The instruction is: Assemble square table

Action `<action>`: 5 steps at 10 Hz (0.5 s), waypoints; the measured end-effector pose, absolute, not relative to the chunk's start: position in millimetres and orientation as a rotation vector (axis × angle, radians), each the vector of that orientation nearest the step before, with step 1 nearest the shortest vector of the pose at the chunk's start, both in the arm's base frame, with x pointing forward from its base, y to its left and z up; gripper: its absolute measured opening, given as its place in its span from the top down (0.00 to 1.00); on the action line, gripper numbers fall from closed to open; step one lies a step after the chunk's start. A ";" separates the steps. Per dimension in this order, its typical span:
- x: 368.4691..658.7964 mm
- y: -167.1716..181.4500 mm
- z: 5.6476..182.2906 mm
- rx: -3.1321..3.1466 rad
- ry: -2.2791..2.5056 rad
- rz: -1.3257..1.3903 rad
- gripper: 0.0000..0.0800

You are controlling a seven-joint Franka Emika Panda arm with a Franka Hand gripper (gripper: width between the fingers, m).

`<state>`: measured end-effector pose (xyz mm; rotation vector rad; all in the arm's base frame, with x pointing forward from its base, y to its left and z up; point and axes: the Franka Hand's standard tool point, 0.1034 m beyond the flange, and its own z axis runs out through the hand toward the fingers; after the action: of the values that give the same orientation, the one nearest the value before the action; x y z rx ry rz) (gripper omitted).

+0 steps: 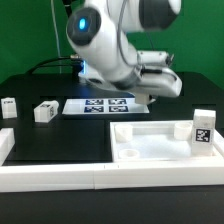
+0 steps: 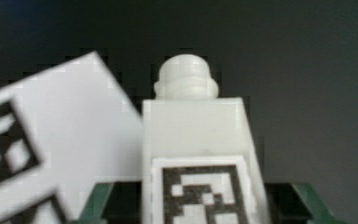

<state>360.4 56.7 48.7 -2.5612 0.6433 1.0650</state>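
Note:
In the wrist view my gripper (image 2: 197, 207) is shut on a white table leg (image 2: 197, 130). The leg's tag faces the camera and its rounded peg end (image 2: 186, 75) points away. The dark green fingers (image 2: 112, 203) stand on both sides of it. In the exterior view the gripper (image 1: 148, 97) hangs low over the black table, just right of the marker board (image 1: 100, 105). The square table top (image 1: 150, 148) lies at the front right. One tagged leg (image 1: 203, 128) stands at its right corner. Two more legs (image 1: 45, 111) (image 1: 8, 107) lie at the exterior view's left.
The long white border wall (image 1: 60, 168) runs along the front edge and up the left side. The marker board also shows in the wrist view (image 2: 43, 130), beside the held leg. Cables lie at the back behind the arm.

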 end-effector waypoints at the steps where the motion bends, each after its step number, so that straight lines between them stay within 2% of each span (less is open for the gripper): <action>1: 373.3 50.1 65.9 -2.632 0.566 1.012 0.64; 2: 385.1 50.8 83.7 -2.682 0.521 0.937 0.64; 4: 382.2 49.6 74.0 -2.768 0.543 0.755 0.64; 5: 391.6 44.7 71.1 -2.826 0.533 0.617 0.64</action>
<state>391.6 44.7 71.1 -2.8256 0.5328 0.6168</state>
